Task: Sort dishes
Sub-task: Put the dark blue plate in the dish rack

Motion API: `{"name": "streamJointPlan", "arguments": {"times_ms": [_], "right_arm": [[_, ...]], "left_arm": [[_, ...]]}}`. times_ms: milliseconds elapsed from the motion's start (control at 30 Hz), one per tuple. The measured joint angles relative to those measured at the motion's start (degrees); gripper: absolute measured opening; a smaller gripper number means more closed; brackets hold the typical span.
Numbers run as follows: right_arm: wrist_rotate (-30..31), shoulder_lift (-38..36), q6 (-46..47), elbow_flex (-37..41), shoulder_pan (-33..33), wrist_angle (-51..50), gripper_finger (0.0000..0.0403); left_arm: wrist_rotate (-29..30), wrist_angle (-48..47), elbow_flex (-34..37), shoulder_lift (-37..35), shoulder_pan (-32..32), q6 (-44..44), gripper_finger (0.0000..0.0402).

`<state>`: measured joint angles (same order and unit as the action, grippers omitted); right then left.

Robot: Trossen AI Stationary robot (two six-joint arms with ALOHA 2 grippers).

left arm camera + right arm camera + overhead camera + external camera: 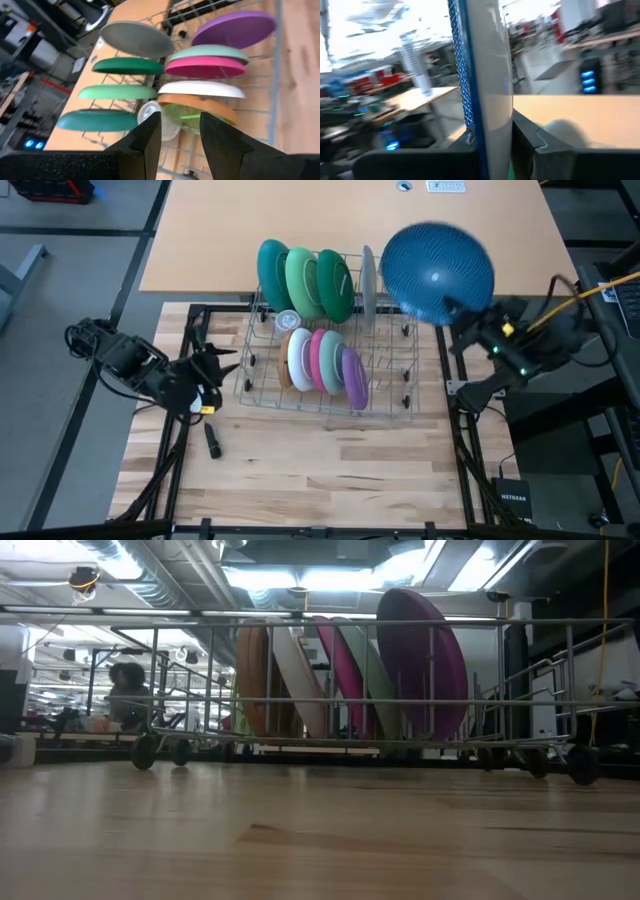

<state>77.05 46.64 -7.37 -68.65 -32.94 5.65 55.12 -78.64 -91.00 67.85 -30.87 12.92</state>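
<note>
Right end effector point(462, 313) gripping blue plate point(436, 270), edge-on, blurred

Matt plastic dishes point(318, 358) in a metal wire rack point(400, 385) on smooth wood table point(330, 470).

A lab or workshop: exposed ceiling ducts point(150, 580), equipment benches behind.

The blue plate point(485, 75) is blurry and cut off at the top. A person point(125, 690) far back is too small to see well.
</note>
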Motion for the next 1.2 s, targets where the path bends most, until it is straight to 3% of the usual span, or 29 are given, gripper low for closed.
{"name": "streamJointPlan", "arguments": {"times_ms": [267, 633, 967, 1033, 1200], "right_arm": [[13.1, 7.2, -6.2, -5.6, 7.4, -5.7, 0.0042], [13.2, 17.7, -5.0, -6.8, 7.4, -5.3, 0.0042], [12.7, 22.3, -1.1, -6.6, 5.8, -5.7, 0.0042], [9.4, 22.8, -0.1, -6.7, 8.0, -5.8, 0.0042], [-15.7, 22.9, 5.5, -8.7, 17.1, -8.7, 0.0042]], "left_arm": [[1.4, -3.6, 0.9, -0.1, 3.5, 2.9, 0.0125], [1.4, -3.2, 8.3, -0.2, 8.0, 3.4, 0.0125], [1.2, -2.5, 15.9, -0.2, 8.7, 7.5, 0.0125], [1.2, -2.5, 16.8, -0.2, 8.7, 8.4, 0.0125], [1.2, -1.2, 18.7, -0.2, 8.6, 8.9, 0.0125]]}}
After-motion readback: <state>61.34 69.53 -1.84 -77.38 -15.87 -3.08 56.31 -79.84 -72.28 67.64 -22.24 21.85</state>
